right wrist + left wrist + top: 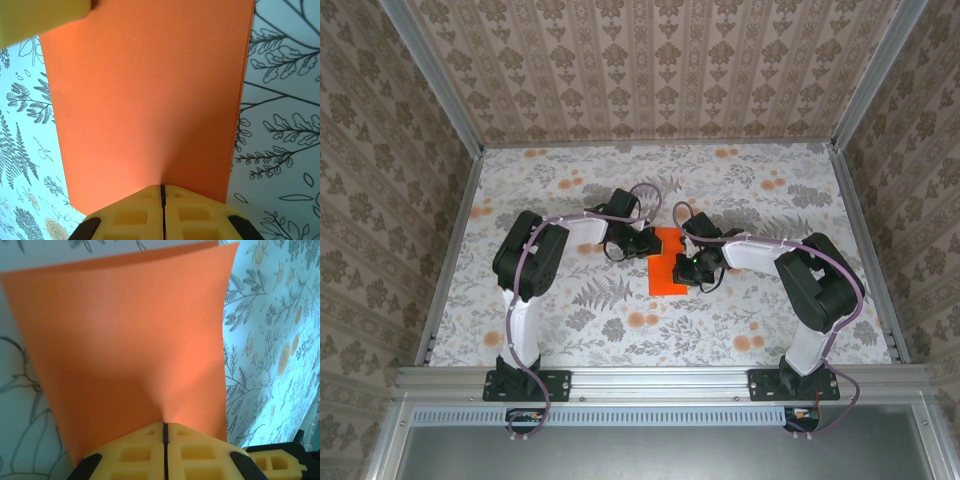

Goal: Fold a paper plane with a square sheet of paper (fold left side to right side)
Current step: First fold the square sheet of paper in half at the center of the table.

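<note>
The square sheet of paper (668, 282) is bright orange and lies mid-table between the two arms, looking taller than wide from above. My left gripper (652, 243) is at its upper left edge. In the left wrist view its yellow fingertips (165, 426) are shut on the sheet (130, 340), which puckers at the pinch. My right gripper (689, 268) is at the sheet's right edge, and its jaws (162, 187) are shut on the paper (150, 90). A second layer shows along that edge. A paper plane is out of view.
The table (570, 320) has a pale floral cover with small orange blotches. Patterned walls with metal frame posts (455, 240) close in the left, right and back. The other gripper's yellow finger (40, 15) sits at the sheet's far corner.
</note>
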`<state>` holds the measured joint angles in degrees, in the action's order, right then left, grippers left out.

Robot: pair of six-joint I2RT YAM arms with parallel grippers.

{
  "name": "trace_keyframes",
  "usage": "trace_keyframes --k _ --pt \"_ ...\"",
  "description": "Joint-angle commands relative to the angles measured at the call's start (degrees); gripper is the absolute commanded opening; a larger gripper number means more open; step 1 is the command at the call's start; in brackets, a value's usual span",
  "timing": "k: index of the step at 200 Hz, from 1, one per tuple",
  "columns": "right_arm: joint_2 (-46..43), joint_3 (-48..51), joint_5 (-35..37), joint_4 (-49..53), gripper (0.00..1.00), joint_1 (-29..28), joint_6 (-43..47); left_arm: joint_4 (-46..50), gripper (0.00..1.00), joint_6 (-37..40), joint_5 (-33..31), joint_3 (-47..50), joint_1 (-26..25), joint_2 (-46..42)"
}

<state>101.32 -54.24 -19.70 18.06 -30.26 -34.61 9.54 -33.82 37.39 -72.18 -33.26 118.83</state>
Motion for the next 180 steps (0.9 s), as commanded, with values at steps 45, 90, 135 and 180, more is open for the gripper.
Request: trace_keyframes --k 45,90,135,180 --pt "2.83 2.73 6.34 8.23 0.08 1.17 1.85 -2.18 0.08 0.95 -4.79 -2.03 3.34 2.44" --pt "2.77 3.04 6.31 8.77 0.08 1.34 2.35 0.12 0.08 1.47 -5.80 -7.47 4.59 5.51" --pt "2.49 3.44 6.43 8.97 0.07 1.50 2.37 4.00 0.08 2.64 -6.94 -14.03 5.48 9.37" --pt "1.61 4.61 6.51 7.81 0.08 2.13 1.58 5.17 0.08 3.24 -7.96 -15.88 6.54 10.99"
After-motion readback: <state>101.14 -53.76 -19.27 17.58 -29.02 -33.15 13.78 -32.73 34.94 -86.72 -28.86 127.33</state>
